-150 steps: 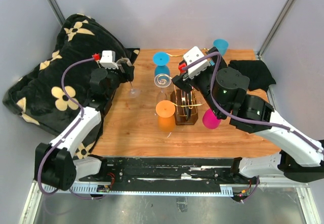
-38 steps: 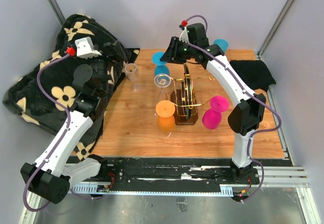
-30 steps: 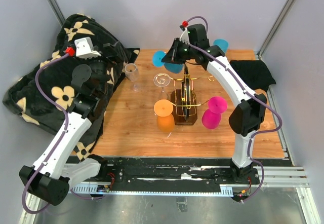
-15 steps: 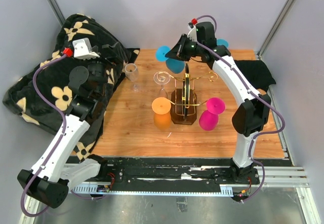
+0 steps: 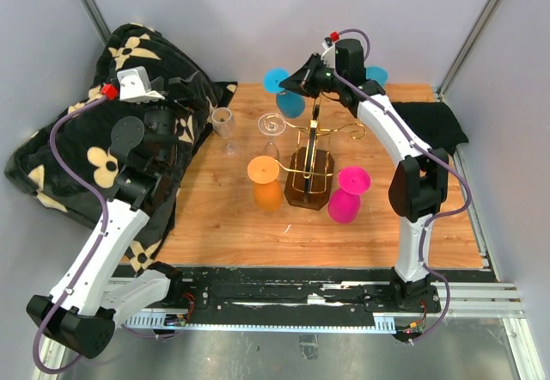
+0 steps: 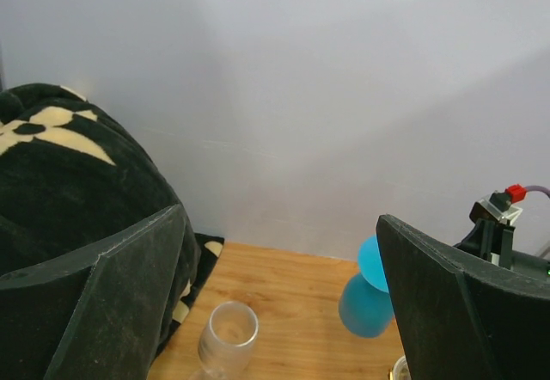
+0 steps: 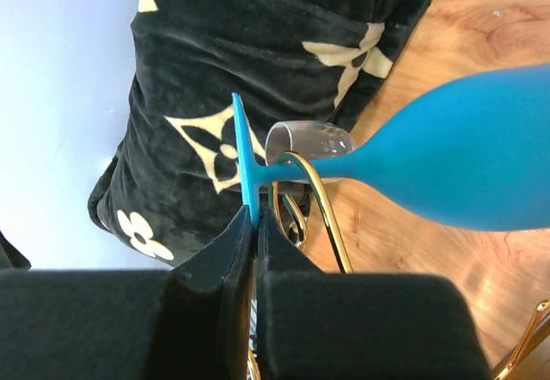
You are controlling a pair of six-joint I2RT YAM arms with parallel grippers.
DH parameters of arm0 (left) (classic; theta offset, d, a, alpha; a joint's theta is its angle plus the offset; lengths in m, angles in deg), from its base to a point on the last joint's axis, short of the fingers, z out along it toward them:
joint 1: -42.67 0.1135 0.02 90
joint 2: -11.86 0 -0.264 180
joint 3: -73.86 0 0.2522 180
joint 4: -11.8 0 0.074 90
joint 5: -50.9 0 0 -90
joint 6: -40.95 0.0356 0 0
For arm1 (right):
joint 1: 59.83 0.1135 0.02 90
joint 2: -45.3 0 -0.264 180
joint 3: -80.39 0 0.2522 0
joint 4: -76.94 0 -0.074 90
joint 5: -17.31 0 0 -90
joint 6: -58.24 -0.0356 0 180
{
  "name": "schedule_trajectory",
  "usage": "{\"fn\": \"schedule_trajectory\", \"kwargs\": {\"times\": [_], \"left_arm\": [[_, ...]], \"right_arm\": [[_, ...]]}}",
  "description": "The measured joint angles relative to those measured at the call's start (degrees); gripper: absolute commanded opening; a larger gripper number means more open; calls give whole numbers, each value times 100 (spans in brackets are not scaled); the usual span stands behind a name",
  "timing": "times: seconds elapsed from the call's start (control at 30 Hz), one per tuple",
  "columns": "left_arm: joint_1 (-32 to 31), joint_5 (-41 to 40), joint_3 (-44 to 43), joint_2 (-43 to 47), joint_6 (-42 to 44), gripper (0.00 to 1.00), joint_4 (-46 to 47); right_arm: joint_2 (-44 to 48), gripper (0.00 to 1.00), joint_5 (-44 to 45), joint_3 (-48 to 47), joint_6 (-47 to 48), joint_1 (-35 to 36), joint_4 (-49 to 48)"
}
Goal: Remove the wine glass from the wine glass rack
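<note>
- While pinching the thin blue foot edge-on, right fingers (image 7: pixel 215 294) nearly together: a narrow grip, holding the wine glass (image 7: pixel 464 165) by that disc alone.
- Just past the grip, stem crossing a curled gold arm (image 7: pixel 320 217) of the wine glass rack (image 5: pixel 309 182). Touching it or just beside it; cannot tell which.
- Judged as mid-removal: grasp made and glass held up at the far-left side of the rack's top, not yet plainly clear of the wire.
- Next move, as a judgement: draw the stem out through the arm's open end, away from the centre ring. Keep the foot from snagging the scroll, then carry clear toward bare worktop (image 5: pixel 215 217).
- Likely to need a slow, straight pull. Gripped only at the rim of the foot, so apt to pivot if the stem drags on the wire.
- Long axis from foot to bowl. In the right wrist view, running left to right and a little upward, foot seen edge-on.
- From above, foot uppermost and farthest back, bowl lower, pointing down and toward the rack. Tilted, not plumb.
- Farther out, orange glass (image 5: pixel 265 182) and pink glass (image 5: pixel 345 195) hanging at the rack's near side. Clear glass (image 5: pixel 223 122) upright on the worktop to the left.
- Left fingers (image 6: pixel 103 294) spread wide, holding nothing, raised over the black flowered blanket (image 5: pixel 77 139), well apart from the rack.
</note>
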Motion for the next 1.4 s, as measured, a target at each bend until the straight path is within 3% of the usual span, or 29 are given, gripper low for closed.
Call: {"fn": "schedule_trajectory", "kwargs": {"times": [0.37, 0.7, 1.03, 1.27, 1.4], "left_arm": [[0, 33, 11, 92, 22, 100, -46], [0, -37, -22, 81, -52, 100, -334], [0, 31, -164, -72, -424, 100, -739], [0, 208, -299, -173, -597, 100, -909], [0, 258, -319, -188, -605, 100, -1008]], "right_arm": [[-28, 1, 42, 15, 13, -81, -79], [966, 1, 116, 769, 247, -310, -20], [1453, 1, -490, 1357, 306, -337, 83], [1381, 1, -964, 1351, 90, -319, -247], [903, 1, -1239, 876, -205, -267, -411]]}}
